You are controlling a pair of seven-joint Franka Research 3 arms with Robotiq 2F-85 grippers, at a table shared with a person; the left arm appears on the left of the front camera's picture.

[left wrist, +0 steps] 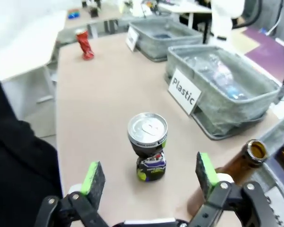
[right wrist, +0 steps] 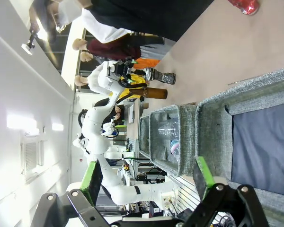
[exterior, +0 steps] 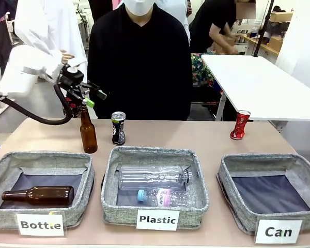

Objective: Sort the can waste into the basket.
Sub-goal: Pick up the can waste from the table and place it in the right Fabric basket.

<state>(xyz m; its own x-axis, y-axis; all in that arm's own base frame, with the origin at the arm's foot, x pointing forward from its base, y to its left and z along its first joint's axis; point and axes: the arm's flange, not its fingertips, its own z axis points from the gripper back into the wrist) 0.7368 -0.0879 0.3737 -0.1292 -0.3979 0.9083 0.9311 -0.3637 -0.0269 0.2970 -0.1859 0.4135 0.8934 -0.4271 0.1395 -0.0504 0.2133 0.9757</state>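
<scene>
The black can [exterior: 118, 128] with a silver top stands dented on the table behind the middle basket. My left gripper [exterior: 83, 100] hangs open up and to the left of it, above an upright brown bottle [exterior: 88, 132]. In the left wrist view the black can [left wrist: 147, 134] stands between and beyond the open green pads [left wrist: 93, 177] of that gripper [left wrist: 149, 174], untouched. The crumpled red can [exterior: 240, 125] stands far right, also seen as the red can [left wrist: 85, 43]. The grey basket [exterior: 228, 175] labelled "Can" is front right. My right gripper [right wrist: 147, 176] is open over the basket [right wrist: 213, 124].
The "Plastic" basket [exterior: 110, 170] in the middle holds clear bottles. The "Bottle" basket [exterior: 88, 173] at the left holds a brown bottle [exterior: 39, 195]. A person in black [exterior: 139, 67] stands at the far edge. A white table [exterior: 258, 82] stands behind on the right.
</scene>
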